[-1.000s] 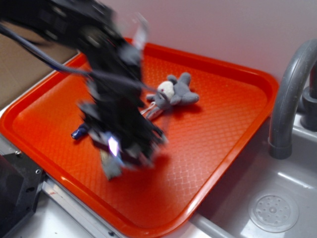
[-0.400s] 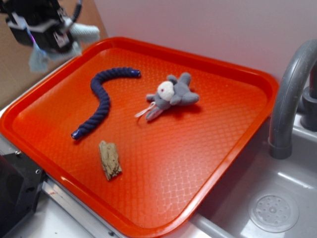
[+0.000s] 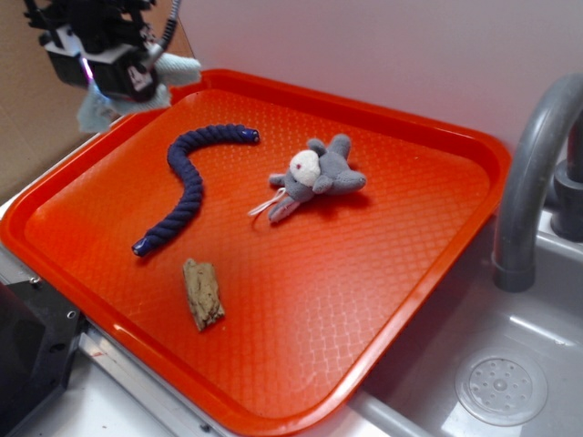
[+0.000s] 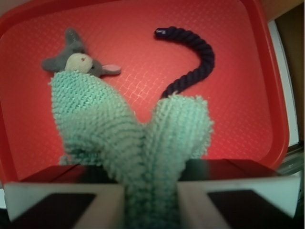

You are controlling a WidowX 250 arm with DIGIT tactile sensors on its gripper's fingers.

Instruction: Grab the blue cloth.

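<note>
My gripper (image 3: 123, 84) hangs high over the tray's far left corner, shut on the pale blue cloth (image 3: 180, 69). The cloth bunches out on both sides of the jaws. In the wrist view the cloth (image 4: 138, 138) is pinched between the two pale fingers (image 4: 90, 205) and fans upward in two folds, hiding part of the tray below. The cloth is lifted clear of the tray.
The orange tray (image 3: 383, 273) holds a dark navy braided rope (image 3: 187, 191), a grey plush mouse (image 3: 314, 173) and a small piece of wood (image 3: 203, 293). A grey faucet (image 3: 533, 182) and sink (image 3: 506, 387) stand at the right. A brown wall lies behind the gripper.
One second ago the arm was low over the tray's middle. It has risen to the far left with the cloth in its jaws, then shifted slightly right.
</note>
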